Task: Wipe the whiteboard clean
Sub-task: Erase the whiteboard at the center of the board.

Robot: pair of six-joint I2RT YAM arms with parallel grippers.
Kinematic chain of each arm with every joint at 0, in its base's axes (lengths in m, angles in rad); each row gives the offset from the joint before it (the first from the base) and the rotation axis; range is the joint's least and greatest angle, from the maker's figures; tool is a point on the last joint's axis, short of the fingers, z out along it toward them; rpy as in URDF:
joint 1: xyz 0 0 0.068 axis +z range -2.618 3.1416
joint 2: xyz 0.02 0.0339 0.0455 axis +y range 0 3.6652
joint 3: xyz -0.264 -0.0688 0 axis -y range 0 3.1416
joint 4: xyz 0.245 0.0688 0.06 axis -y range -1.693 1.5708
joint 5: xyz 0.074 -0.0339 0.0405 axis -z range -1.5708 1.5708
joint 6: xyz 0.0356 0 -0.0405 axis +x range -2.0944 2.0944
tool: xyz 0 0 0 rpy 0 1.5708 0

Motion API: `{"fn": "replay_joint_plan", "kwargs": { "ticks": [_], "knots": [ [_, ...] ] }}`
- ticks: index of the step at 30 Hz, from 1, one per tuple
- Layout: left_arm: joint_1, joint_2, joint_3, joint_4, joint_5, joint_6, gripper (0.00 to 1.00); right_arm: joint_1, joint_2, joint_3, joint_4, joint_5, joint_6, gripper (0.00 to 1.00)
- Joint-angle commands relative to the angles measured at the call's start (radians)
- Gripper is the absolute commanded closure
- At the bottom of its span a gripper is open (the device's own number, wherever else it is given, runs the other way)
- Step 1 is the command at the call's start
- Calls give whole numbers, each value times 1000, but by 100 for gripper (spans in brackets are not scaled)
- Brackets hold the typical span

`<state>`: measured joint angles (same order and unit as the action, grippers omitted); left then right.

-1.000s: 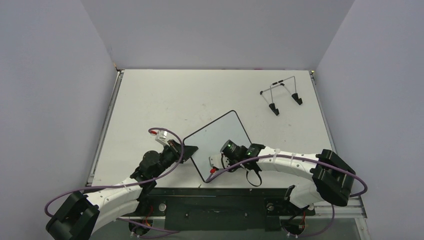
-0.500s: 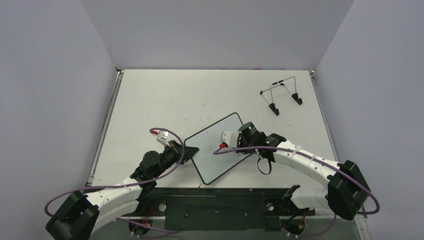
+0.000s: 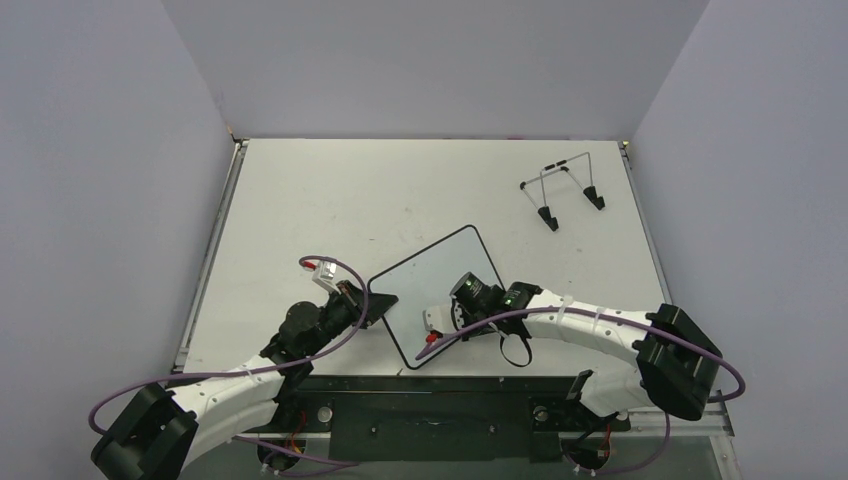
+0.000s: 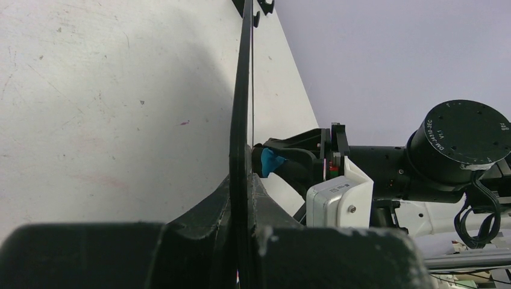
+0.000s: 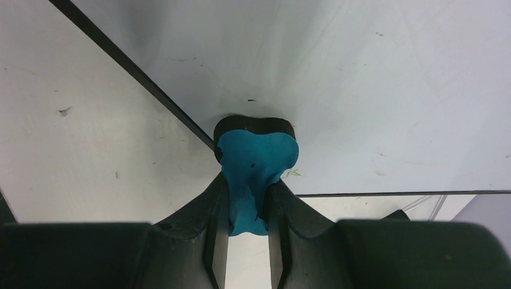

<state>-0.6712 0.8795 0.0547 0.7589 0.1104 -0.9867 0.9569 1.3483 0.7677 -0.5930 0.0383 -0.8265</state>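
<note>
Two claws on the whiteboard, low in the middle of the overhead frame

The whiteboard (image 3: 432, 283) lies skewed on the table (image 3: 320, 200), one corner near the front edge. The left claw (image 4: 243, 180) is clamped on its left rim. The right claw (image 5: 248, 195) pinches a blue eraser (image 5: 257, 158) against the board beside the black rim, by a faint green mark (image 5: 293, 173). Bare table spreads above; a wire stand (image 3: 563, 190) sits upper right, well apart.
</note>
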Motion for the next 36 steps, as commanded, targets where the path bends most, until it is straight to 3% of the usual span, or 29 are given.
{"fn": "replay_joint_plan", "kwargs": {
  "ticks": [1, 6, 13, 23, 26, 32, 36],
  "knots": [
    [-2, -29, 40, 116, 9, -7, 100, -51, -1, -16, 61, 140, 42, 100],
    [-2, -22, 38, 126, 12, -6, 100, -85, 61, -8, 91, 224, 75, 100],
    [-2, -42, 26, 115, -4, 0, 100, 68, -9, -32, 17, 104, 2, 100],
    [-1, -31, 31, 112, -4, 5, 100, -61, 49, -17, 123, 253, 79, 100],
    [0, -28, 33, 118, 1, 0, 100, -61, 53, -1, 121, 256, 95, 100],
    [0, -37, 35, 108, -1, 0, 100, 64, 1, -9, 29, 77, 34, 100],
    [0, -40, 40, 99, -5, 1, 100, 26, 20, -5, 91, 180, 73, 100]
  ]
}}
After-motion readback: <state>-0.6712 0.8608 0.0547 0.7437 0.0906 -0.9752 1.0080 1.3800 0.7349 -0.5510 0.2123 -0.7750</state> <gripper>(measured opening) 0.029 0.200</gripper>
